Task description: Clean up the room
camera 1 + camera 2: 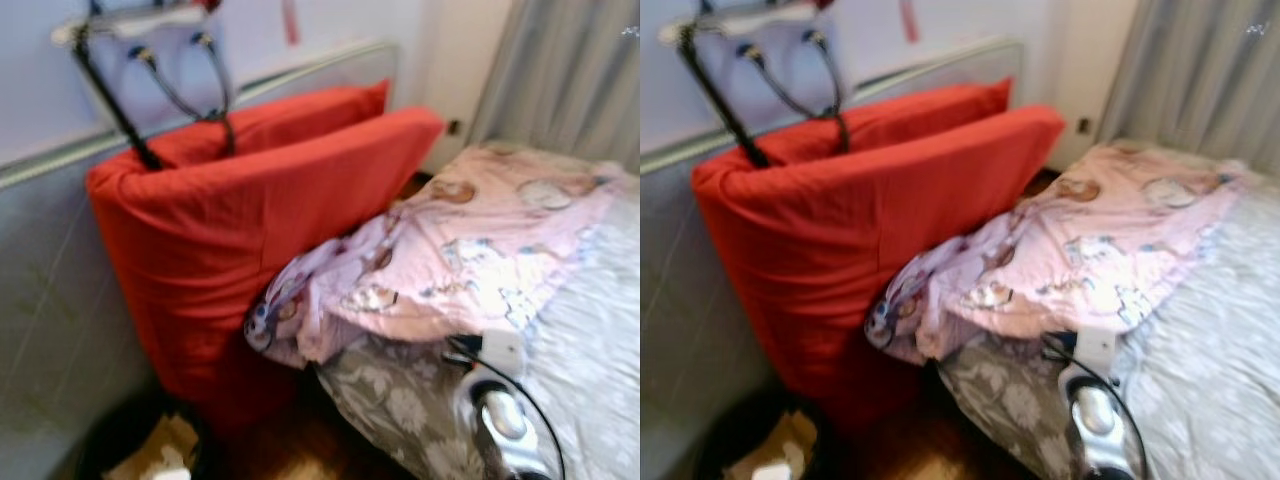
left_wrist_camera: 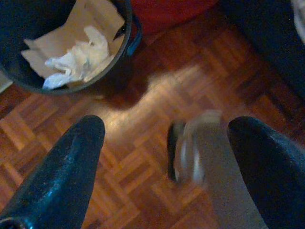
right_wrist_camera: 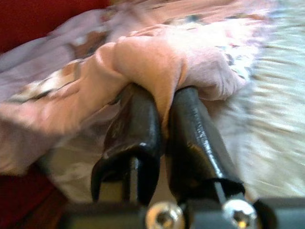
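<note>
A pink patterned blanket [image 1: 480,240] lies crumpled across the bed, one corner hanging over the near edge. My right gripper [image 3: 164,95] is shut on a fold of this blanket [image 3: 147,57], the cloth pinched between its black fingers. My right arm [image 1: 500,410] reaches up from the lower right to the blanket's edge. My left gripper [image 2: 167,129] hangs open above the parquet floor with nothing between its fingers.
Red cushions [image 1: 250,220] lean against the wall on the left, with a bag's black straps [image 1: 190,90] above them. A black bin [image 2: 71,43] holding paper and a white bag stands on the floor. A blurred grey thing [image 2: 190,152] lies below the left gripper. Grey curtains [image 1: 570,70] hang behind the bed [image 1: 600,340].
</note>
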Controlling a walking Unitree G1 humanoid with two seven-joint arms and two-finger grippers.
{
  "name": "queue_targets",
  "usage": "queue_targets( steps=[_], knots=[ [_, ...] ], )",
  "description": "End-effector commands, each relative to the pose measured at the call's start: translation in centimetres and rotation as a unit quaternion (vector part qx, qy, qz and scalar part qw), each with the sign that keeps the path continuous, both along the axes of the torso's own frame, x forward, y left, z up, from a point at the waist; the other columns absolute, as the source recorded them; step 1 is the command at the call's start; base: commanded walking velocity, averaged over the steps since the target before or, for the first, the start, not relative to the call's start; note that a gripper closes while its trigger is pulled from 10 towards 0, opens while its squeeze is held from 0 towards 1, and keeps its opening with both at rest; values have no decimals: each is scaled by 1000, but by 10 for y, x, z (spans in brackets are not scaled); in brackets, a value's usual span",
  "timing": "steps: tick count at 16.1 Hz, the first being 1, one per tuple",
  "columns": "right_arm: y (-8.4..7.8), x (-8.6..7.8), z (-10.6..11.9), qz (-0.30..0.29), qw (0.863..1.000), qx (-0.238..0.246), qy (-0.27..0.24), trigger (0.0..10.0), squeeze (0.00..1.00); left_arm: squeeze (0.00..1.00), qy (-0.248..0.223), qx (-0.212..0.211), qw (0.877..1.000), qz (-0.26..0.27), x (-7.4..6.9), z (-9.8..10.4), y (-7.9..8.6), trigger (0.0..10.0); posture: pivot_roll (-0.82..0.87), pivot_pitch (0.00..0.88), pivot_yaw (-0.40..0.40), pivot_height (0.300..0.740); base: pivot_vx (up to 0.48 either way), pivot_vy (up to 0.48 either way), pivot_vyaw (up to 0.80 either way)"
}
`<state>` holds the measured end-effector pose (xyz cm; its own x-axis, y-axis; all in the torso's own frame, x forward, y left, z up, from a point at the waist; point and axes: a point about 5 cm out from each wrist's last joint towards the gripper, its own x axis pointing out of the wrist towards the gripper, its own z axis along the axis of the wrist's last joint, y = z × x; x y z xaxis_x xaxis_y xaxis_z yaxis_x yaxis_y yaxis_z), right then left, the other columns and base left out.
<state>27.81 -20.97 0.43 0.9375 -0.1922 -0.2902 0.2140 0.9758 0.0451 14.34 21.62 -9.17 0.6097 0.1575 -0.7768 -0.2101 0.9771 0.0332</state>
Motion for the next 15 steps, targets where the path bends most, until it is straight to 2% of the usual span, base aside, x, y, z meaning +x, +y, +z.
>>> queue_targets(
  steps=[1, 6, 9, 10, 13, 15],
  knots=[
    [5, 6, 7, 1, 1000, 5, -24, 10000, 0, 0, -1, 10, 1000, -3, 1, 1, 5, 10000, 24, 0, -26, 740, 0, 0, 0],
    [6, 5, 4, 7, 1000, 2, -9, 10000, 0, 0, 3, 10, 1000, -4, 0, 1, 5, 10000, 25, 0, -27, 740, 0, 0, 0],
    [5, 0, -5, 6, 999, -13, 32, 10000, 0, 0, 6, 8, 1000, -5, -2, 0, 5, 10000, 25, 0, -27, 740, 0, 0, 0],
    [1, -5, -12, 1, 998, -22, 62, 10000, 0, 0, 7, 8, 1000, -5, -3, 0, 4, 10000, 23, 0, -29, 740, 0, 0, 0],
    [-8, -15, -22, -20, 993, -39, 106, 10000, 0, 0, 8, 7, 1000, -6, -3, -1, 4, 10000, 23, 0, -29, 740, 0, 0, 0],
    [-17, -18, -22, -47, 993, -43, 102, 10000, 0, 0, 8, 7, 1000, -6, -2, 0, 4, 10000, 23, 0, -28, 740, 0, 0, 0]
  ],
)
